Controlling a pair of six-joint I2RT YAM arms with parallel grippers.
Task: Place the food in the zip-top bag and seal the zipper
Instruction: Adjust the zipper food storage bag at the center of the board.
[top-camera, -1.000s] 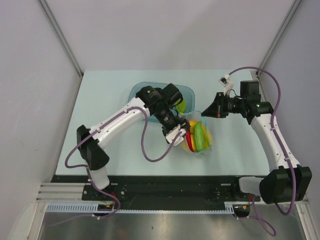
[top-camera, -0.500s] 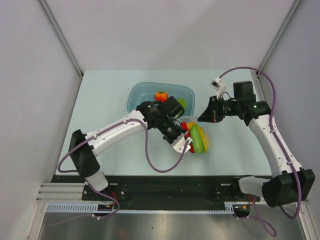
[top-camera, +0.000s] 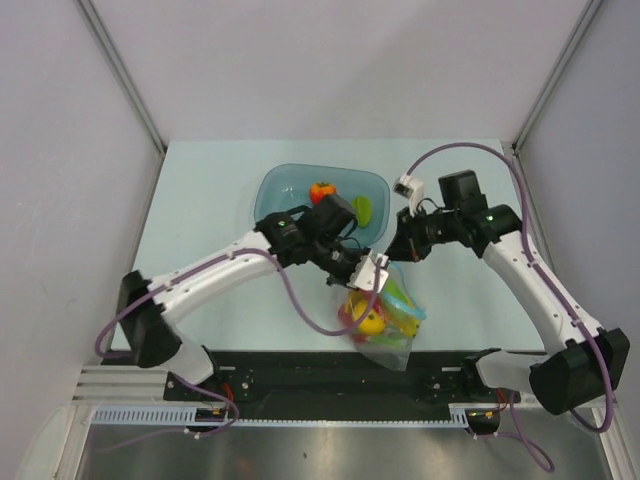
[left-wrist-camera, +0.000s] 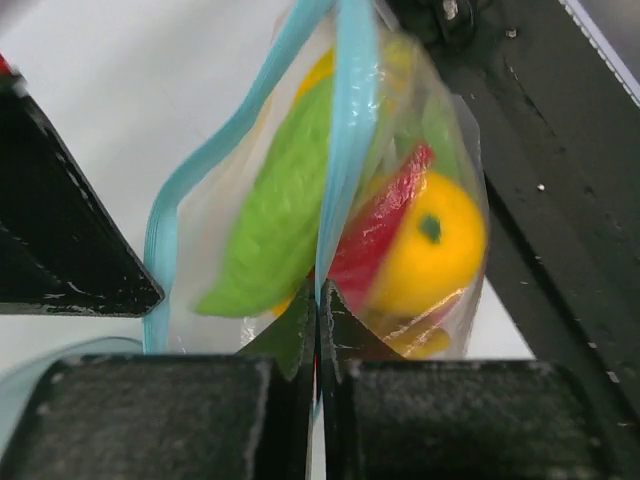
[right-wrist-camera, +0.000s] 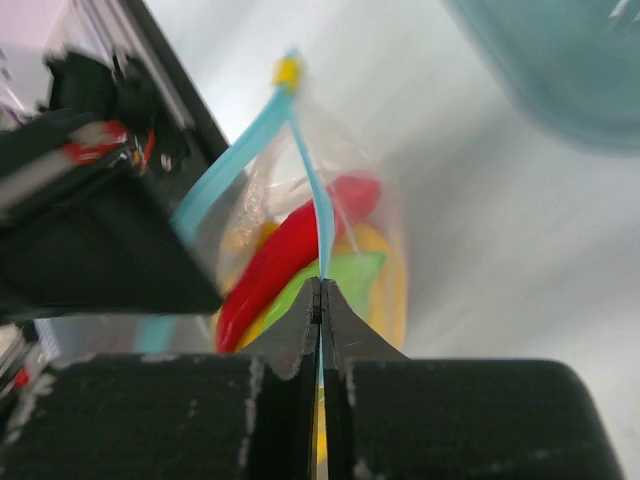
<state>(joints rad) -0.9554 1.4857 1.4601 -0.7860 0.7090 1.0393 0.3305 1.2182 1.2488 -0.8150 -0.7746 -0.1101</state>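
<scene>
The clear zip-top bag hangs lifted between both grippers near the table's front edge. My left gripper is shut on one side of the blue zipper. My right gripper is shut on the other side of that strip. The mouth gapes between the two strips. Food fills the bag: a green vegetable, a red chili and a yellow-orange citrus. An orange fruit and a green piece lie in the tray.
The translucent blue-green tray stands behind the grippers at mid-table. The black base rail runs along the near edge, just under the hanging bag. Grey walls close in the table on the left, right and back.
My left gripper closed on the zipper strip. Both grippers then lifted the bag off the table and carried it toward the near edge; the right arm swung left.
</scene>
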